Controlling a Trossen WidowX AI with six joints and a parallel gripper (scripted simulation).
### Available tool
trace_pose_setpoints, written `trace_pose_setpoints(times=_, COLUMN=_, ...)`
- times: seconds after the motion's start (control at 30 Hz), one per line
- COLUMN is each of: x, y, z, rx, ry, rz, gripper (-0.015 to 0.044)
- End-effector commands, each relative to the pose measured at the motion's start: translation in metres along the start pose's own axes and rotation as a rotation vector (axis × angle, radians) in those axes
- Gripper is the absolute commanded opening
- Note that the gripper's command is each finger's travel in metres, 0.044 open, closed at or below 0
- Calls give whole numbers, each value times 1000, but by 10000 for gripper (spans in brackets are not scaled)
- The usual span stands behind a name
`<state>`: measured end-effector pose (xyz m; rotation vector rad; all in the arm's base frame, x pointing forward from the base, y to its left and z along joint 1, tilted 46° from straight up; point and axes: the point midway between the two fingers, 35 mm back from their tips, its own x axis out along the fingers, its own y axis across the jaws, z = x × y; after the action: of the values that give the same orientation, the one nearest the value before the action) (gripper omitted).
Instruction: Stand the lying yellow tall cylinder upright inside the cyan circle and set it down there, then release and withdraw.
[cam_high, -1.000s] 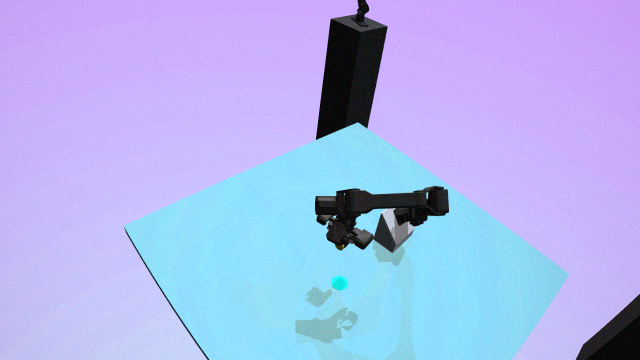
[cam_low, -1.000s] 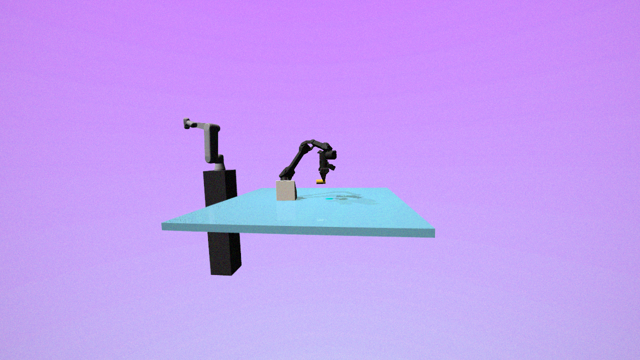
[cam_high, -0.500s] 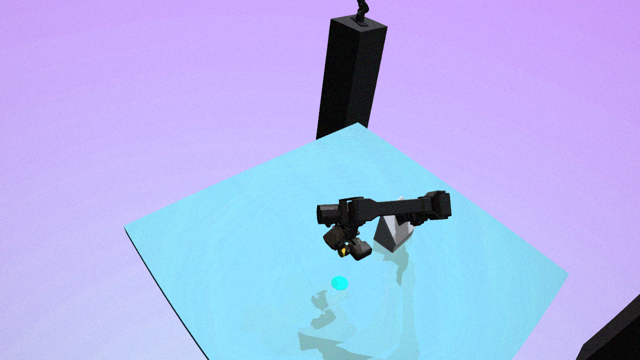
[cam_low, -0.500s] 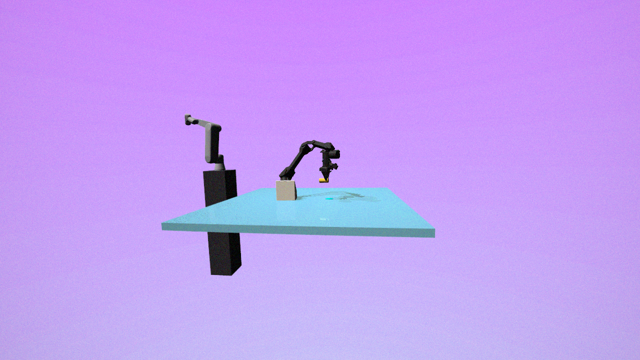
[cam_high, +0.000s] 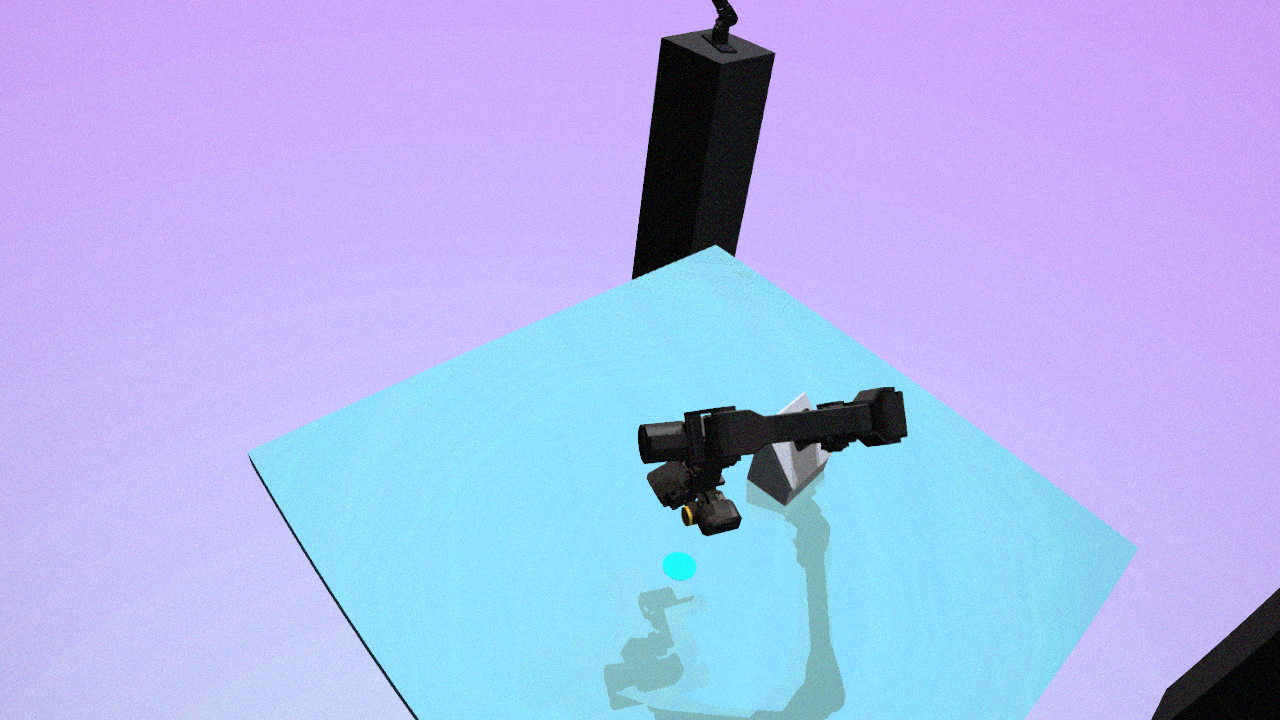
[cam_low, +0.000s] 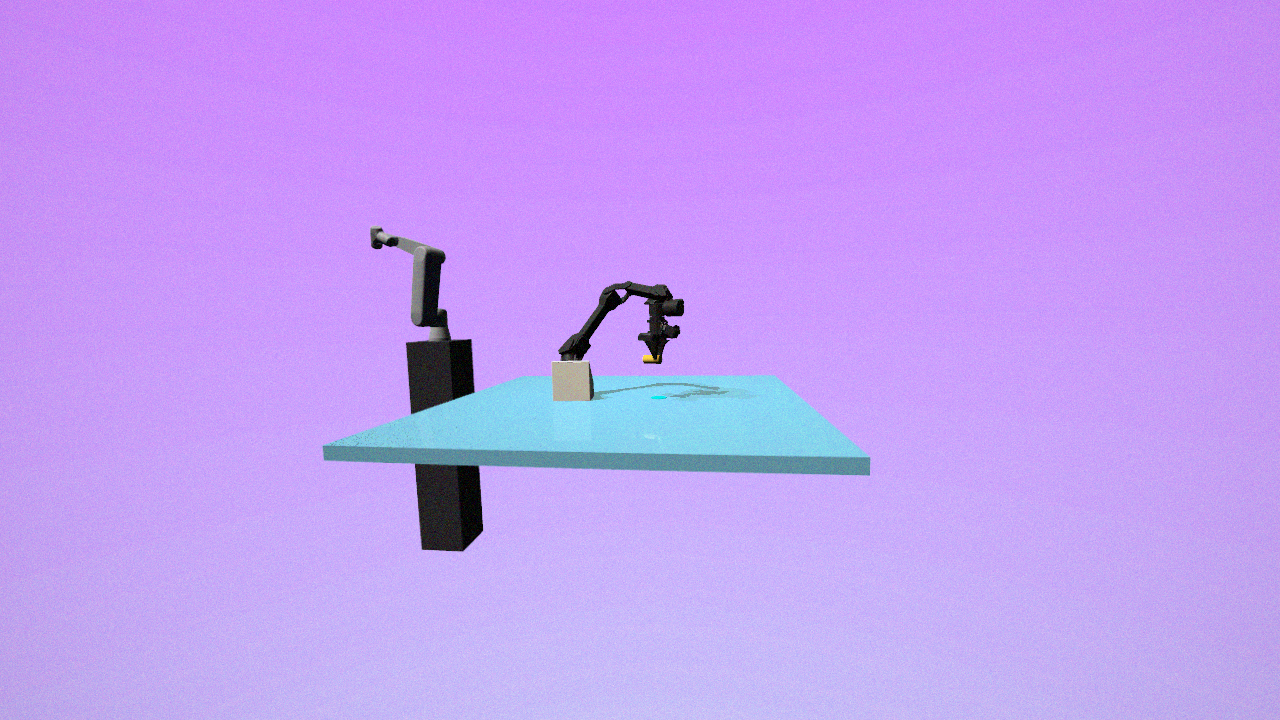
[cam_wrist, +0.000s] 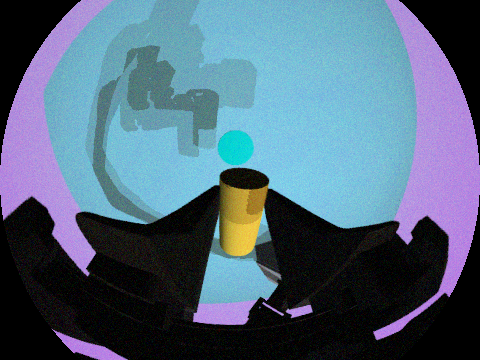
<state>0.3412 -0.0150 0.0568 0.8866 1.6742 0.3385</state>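
Observation:
The yellow cylinder (cam_high: 688, 515) (cam_low: 652, 359) (cam_wrist: 241, 215) is held in the air, lying roughly level in the exterior view. My gripper (cam_wrist: 243, 192) (cam_low: 656, 358) points down and is shut on it, one finger on each side. In the top view only one end of the cylinder shows; the fingers are mostly hidden there. The cyan circle (cam_high: 679, 565) (cam_low: 659, 397) (cam_wrist: 236, 147) is flat on the table, below the cylinder in the exterior view and just beyond its dark end in the wrist view. Nothing stands on the circle.
The light blue table (cam_high: 447, 501) (cam_low: 537, 434) bears a wedge-like block (cam_high: 786, 479) (cam_low: 571, 381) beneath the arm's base. A black pedestal (cam_high: 689, 152) (cam_low: 438, 510) with another arm (cam_low: 427, 286) stands beyond the table edge. Another dark block (cam_high: 1235, 671) is at the lower right of the top view.

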Motion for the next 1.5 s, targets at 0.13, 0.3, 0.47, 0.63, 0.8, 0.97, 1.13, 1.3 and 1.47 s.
trace_pose_setpoints(times=0.13, x=3, y=-1, z=2, rx=5, ry=-20, rz=-24, gripper=105)
trace_pose_setpoints(times=0.3, x=7, y=-3, z=3, rx=-1, ry=-37, rz=-49, gripper=105)
trace_pose_setpoints(times=0.47, x=11, y=-6, z=4, rx=-7, ry=-54, rz=-74, gripper=105)
trace_pose_setpoints(times=0.63, x=15, y=-8, z=5, rx=-13, ry=-73, rz=-98, gripper=105)
trace_pose_setpoints(times=0.8, x=19, y=-11, z=6, rx=-19, ry=-92, rz=-121, gripper=105)
trace_pose_setpoints(times=0.97, x=22, y=-13, z=7, rx=-25, ry=-113, rz=-143, gripper=105)
trace_pose_setpoints(times=1.13, x=26, y=-15, z=9, rx=-30, ry=-134, rz=-165, gripper=105)
trace_pose_setpoints(times=1.3, x=29, y=-17, z=10, rx=-35, ry=-156, rz=-186, gripper=105)
trace_pose_setpoints(times=1.47, x=32, y=-18, z=11, rx=-39, ry=-179, rz=-206, gripper=105)
